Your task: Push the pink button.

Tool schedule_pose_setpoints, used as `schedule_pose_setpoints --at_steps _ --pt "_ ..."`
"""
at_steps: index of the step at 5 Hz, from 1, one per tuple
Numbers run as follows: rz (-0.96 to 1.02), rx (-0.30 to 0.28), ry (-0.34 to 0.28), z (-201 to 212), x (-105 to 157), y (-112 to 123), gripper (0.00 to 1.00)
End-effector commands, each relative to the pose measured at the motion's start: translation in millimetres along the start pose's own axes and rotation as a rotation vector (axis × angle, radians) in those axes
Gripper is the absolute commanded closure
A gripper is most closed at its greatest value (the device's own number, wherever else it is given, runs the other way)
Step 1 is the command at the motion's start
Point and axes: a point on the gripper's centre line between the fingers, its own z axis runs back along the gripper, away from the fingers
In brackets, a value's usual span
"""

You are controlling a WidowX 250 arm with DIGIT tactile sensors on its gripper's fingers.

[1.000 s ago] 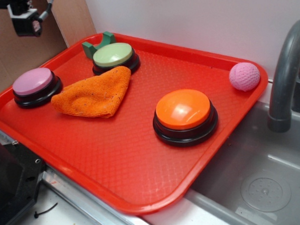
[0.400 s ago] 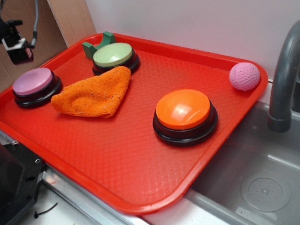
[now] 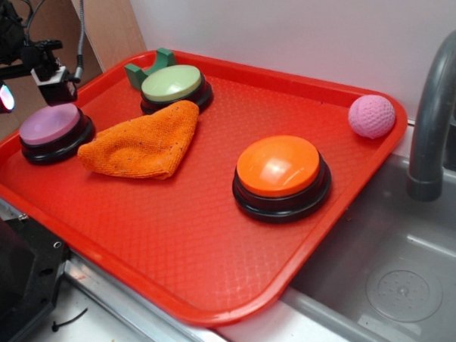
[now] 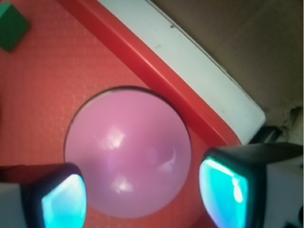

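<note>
The pink button (image 3: 50, 124), a mauve dome on a black base, sits at the left end of the red tray (image 3: 194, 256). My gripper (image 3: 25, 93) hovers just above and behind it, open and empty, with its fingers (image 3: 54, 82) spread wide. In the wrist view the pink button (image 4: 127, 152) fills the middle, and my gripper (image 4: 145, 197) straddles its near half with the glowing cyan pads (image 4: 64, 202) on either side, apart from the dome.
An orange cloth (image 3: 142, 143) lies right of the pink button. A green-topped button (image 3: 173, 84) and a green block (image 3: 149, 67) are behind it. An orange button (image 3: 279, 169), a pink dimpled ball (image 3: 372, 116), a grey faucet (image 3: 434, 116) and a sink (image 3: 399, 285) are to the right.
My gripper has moved down and to the right, from the top left corner to just over the pink button. Nothing on the tray has moved.
</note>
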Motion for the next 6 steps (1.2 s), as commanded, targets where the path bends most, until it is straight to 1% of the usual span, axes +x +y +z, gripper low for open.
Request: schedule_pose_setpoints --at_steps 1,2,3,4,5,6 --pt "-0.064 -0.011 -0.02 -17 1 0 0.0" --pt "-0.074 -0.015 -0.006 -22 0 -2 0.0" --pt "-0.079 -0.008 0.022 -24 -2 -1 0.0" --pt "-0.089 -0.004 0.039 -10 -5 -2 0.0" --pt "-0.12 -0.013 0.027 14 -2 -1 0.0" --pt "-0.118 -0.015 0.001 38 2 4 0.0"
